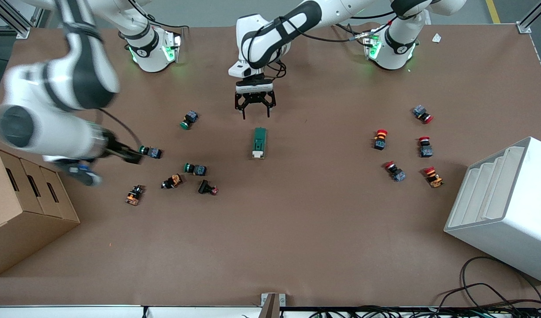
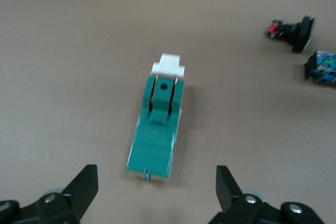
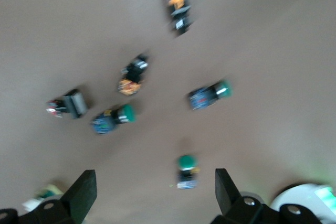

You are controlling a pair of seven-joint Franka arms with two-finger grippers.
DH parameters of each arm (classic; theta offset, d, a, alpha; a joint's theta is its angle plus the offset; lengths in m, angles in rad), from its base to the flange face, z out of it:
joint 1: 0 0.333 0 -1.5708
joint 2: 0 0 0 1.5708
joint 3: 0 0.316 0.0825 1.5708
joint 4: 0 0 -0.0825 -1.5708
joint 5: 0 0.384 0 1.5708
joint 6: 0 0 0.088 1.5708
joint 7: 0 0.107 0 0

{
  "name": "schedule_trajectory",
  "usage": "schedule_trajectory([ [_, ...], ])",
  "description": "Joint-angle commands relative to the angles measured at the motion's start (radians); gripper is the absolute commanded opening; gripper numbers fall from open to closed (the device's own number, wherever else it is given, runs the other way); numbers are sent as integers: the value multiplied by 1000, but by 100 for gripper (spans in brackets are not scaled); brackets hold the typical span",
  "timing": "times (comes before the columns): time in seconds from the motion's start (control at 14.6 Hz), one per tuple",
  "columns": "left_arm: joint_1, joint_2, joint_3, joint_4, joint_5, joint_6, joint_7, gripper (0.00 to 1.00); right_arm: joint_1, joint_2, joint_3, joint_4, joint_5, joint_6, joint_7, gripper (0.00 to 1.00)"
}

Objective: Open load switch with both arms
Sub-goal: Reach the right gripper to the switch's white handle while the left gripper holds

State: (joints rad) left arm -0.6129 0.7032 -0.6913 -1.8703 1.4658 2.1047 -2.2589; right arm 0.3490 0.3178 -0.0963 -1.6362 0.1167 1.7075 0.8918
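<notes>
The load switch [image 1: 259,142] lies flat at the middle of the table, a dark-green block with its white lever piece at the end nearer the front camera. My left gripper [image 1: 255,112] hangs open about a hand's width above the table beside the switch's green end, on the side toward the robot bases. In the left wrist view the load switch [image 2: 157,124] sits past my left gripper [image 2: 157,182], not touched by either finger. My right gripper [image 1: 130,155] is over the group of push buttons toward the right arm's end, blurred. The right wrist view shows my right gripper [image 3: 155,192] open and holding nothing.
Several green and orange push buttons [image 1: 195,168] lie toward the right arm's end, several red ones [image 1: 425,146] toward the left arm's end. A cardboard box [image 1: 23,198] and a white rack [image 1: 504,203] stand at the two ends. Cables [image 1: 486,291] trail at the front edge.
</notes>
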Motion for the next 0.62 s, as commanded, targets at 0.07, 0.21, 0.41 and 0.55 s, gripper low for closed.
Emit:
schedule_trajectory([
  [0.07, -7, 28, 12, -24, 145, -52, -42, 99, 146, 222, -13, 87, 32, 176, 403, 100],
  [0.21, -10, 73, 13, -17, 238, -61, -76, 100, 203, 340, -13, 151, 87, 249, 603, 100],
  [0.41, -18, 116, 22, -20, 333, -126, -134, 100, 260, 420, -11, 173, 115, 352, 761, 100],
  [0.55, -27, 124, 39, -21, 367, -134, -134, 100, 298, 446, -11, 173, 139, 374, 835, 100],
])
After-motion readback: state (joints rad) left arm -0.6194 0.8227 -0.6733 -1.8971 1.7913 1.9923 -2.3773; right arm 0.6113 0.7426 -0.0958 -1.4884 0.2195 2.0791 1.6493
